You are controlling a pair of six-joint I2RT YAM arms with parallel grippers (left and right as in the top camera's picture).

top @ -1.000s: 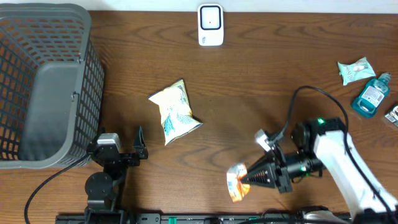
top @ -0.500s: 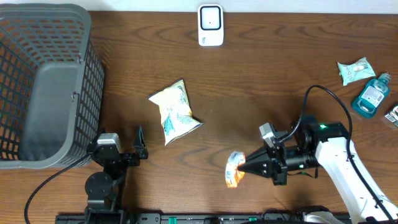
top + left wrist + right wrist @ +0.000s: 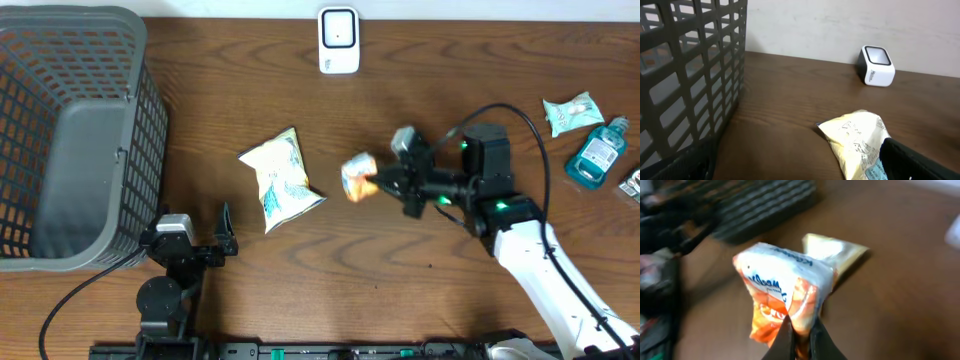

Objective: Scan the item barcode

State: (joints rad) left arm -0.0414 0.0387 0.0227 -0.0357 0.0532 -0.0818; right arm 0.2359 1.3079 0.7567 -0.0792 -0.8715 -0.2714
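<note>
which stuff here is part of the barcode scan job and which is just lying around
In the job: orange-and-white snack packet, right hand holding it, white box-shaped scanner.
Lying about: yellow snack bag, grey mesh basket, teal packet, blue bottle.

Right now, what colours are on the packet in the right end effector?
The packet is white and orange with blue lettering, clearest in the right wrist view.

My right arm (image 3: 545,265) is white-shelled with black joints, a green light (image 3: 497,207) and a looping black cable (image 3: 500,107); my right gripper (image 3: 377,184) is black, tapering. My left arm (image 3: 165,290) is black, grey-capped.
</note>
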